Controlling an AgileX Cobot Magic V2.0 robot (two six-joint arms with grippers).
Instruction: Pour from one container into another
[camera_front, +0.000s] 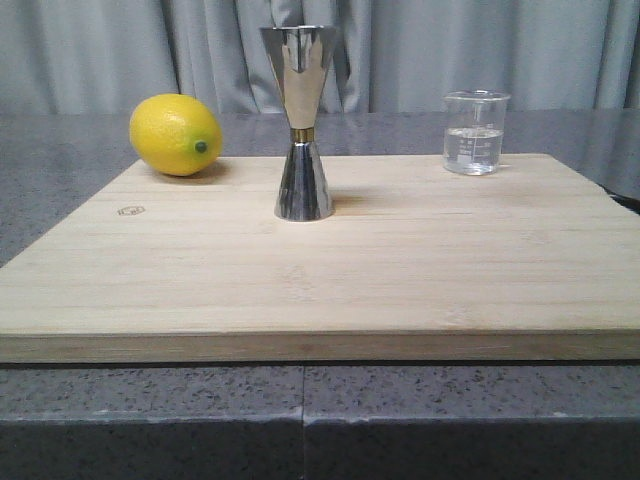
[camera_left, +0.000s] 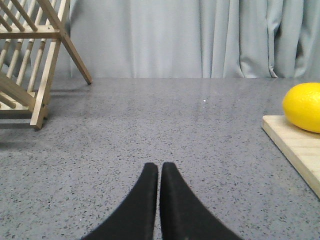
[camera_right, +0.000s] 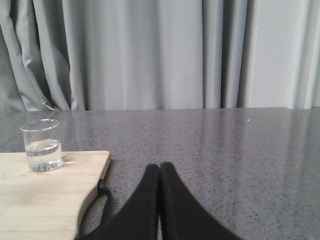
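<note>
The wooden rack (camera_left: 30, 65) and the lemon (camera_left: 304, 106) are cut off by the left wrist view's edges; the beaker's (camera_front: 474, 132) printed marks cannot be read.

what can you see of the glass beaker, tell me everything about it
The beaker is a small clear glass cylinder with white printed marks on its side and a slightly flared rim. It stands upright near the far right corner of the wooden cutting board, resting on the board and touching nothing else. Clear liquid fills it partway, to roughly a third to half of its height. It is shorter than the steel jigger, which stands well apart to its left. No gripper is near it; the right gripper is off the board, shut.
</note>
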